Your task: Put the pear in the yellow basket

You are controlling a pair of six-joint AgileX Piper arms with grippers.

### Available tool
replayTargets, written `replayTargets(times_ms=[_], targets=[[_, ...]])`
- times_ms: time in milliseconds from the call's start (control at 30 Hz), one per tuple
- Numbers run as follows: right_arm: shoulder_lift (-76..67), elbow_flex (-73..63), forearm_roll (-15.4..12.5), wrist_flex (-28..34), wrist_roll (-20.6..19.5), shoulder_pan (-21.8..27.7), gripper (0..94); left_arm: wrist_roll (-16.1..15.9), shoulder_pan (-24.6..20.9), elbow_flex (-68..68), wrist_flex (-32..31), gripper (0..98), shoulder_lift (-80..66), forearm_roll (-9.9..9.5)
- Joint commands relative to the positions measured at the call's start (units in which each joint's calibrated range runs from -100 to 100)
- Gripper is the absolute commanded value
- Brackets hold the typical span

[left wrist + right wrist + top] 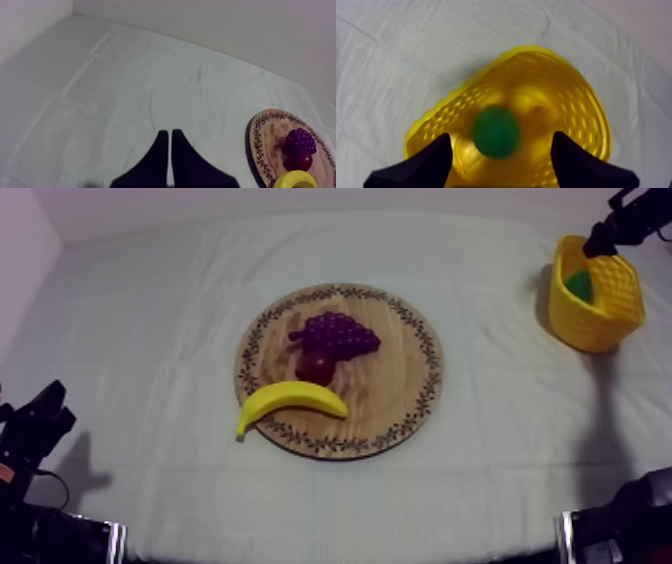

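The green toy pear (496,132) lies in the yellow plastic basket (581,105), far right: placing looks done. Above it the right gripper (501,139) hovers, fingers spread; the left gripper (170,134) has them pressed together.

This looks like a robot test bench in a lab. A single table (150,338) is draped whole in a grey-white cloth, with bare pale walls (300,198) behind and to the left. A black robot arm (35,438) stands at the near left and a second arm (635,216) at the far right. A toy banana (290,400) and grapes (340,335) lie on a wooden board (400,403) in the middle. A yellow basket (610,323) stands at the far right.
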Motion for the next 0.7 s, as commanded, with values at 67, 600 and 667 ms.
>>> replayTargets(times_ms=[67, 600, 667], targets=[[-2.6, 1.8, -0.2, 0.2, 0.6, 0.2, 61.8, 0.0, 0.0, -0.1, 0.0, 0.1, 0.0, -0.01], [-34.3, 25.1, -3.0, -6.7, -3.6, -7.7, 52.7, 0.0, 0.0, -0.1, 0.0, 0.1, 0.0, -0.01], [-40.5, 31.2, -2.7, -10.1, -4.7, -9.8, 50.0, 0.0, 0.0, -0.1, 0.0, 0.1, 0.0, -0.01]])
